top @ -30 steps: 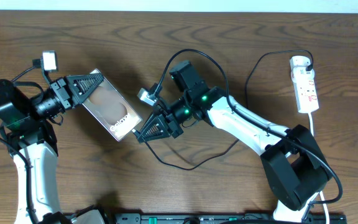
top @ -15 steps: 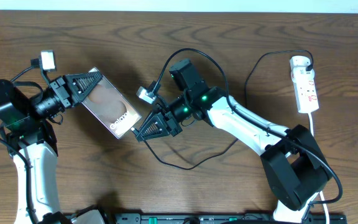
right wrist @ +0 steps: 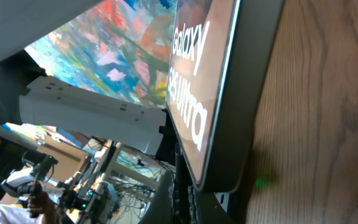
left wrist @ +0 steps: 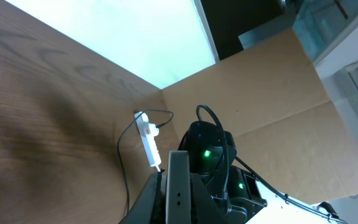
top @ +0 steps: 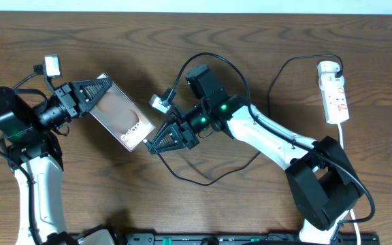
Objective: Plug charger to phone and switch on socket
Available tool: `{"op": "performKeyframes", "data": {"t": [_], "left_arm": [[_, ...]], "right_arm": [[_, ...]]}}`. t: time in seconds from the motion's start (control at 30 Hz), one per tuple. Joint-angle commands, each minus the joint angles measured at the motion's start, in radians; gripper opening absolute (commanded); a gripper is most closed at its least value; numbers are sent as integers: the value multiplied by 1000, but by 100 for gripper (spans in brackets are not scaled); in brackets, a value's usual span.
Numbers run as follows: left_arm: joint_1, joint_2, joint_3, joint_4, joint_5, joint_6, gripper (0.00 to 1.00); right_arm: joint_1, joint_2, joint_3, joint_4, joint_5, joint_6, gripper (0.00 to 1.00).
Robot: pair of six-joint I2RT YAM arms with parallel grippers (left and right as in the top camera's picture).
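The phone [top: 123,123] is clamped by the left gripper [top: 101,94]; the charger [top: 203,183], pinched by the right gripper [top: 154,145], is held just right of it.

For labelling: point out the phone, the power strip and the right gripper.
Flat dark-screened smartphone [top: 124,122], overhead view, screen middle.
Narrow white power strip [top: 335,96], overhead view, top face.
Right gripper [top: 151,148], overhead view, between its fingertips.
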Motion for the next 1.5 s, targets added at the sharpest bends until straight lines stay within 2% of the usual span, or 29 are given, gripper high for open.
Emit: {"op": "performKeyframes", "data": {"t": [0.0,0.63,1.47], "left_arm": [[-4,0,3,5,0,-23,7],[-4,0,3,5,-1,-21,7],[-12,0,3,5,85,40,7]], "right_arm": [[3,-2,8,3,-6,11,1],[3,-2,9,45,9,80,1],[3,-2,9,93,8,162,1]]}}
